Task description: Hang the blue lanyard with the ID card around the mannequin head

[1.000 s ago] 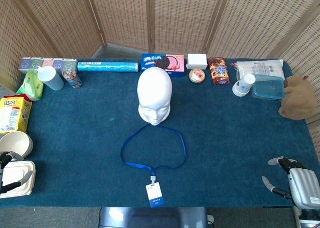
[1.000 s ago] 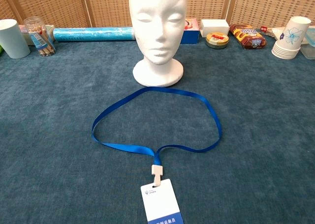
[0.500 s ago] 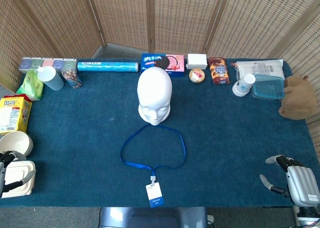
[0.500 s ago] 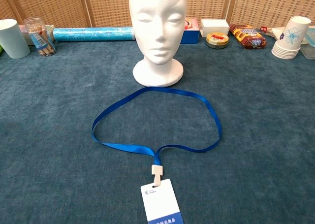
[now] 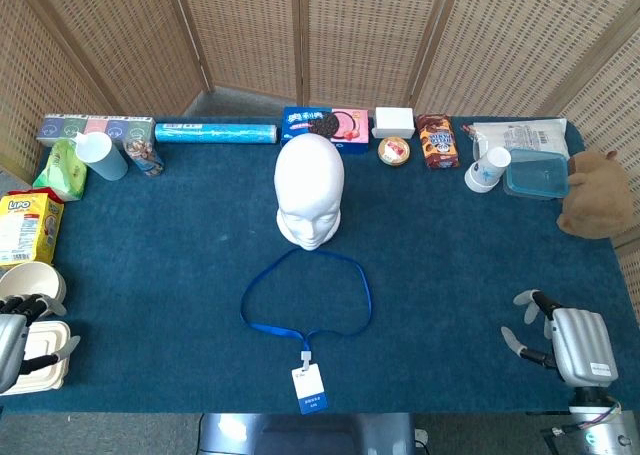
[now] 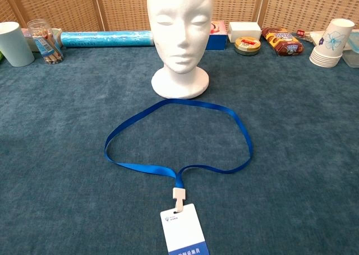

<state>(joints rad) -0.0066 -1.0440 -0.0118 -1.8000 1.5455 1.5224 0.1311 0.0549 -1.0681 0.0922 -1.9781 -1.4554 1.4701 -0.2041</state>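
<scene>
Lanyard (image 6: 168, 106) blue, looped flat, white ID card (image 6: 184, 229), both hands (image 5: 548, 333) empty, fingers spread.

1 lanyard (image 6: 178, 136) (blue), 1 mannequin head (image 5: 309, 191), 2 hands (image 5: 570, 343)

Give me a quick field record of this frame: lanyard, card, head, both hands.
lanyard: flat open loop on the cloth, in front of the mannequin head
card: clipped on, nearest the robot
head: upright, nothing around it
left hand: at table's left edge, holds nothing
right hand: near right corner, fingers apart, holds nothing
</scene>
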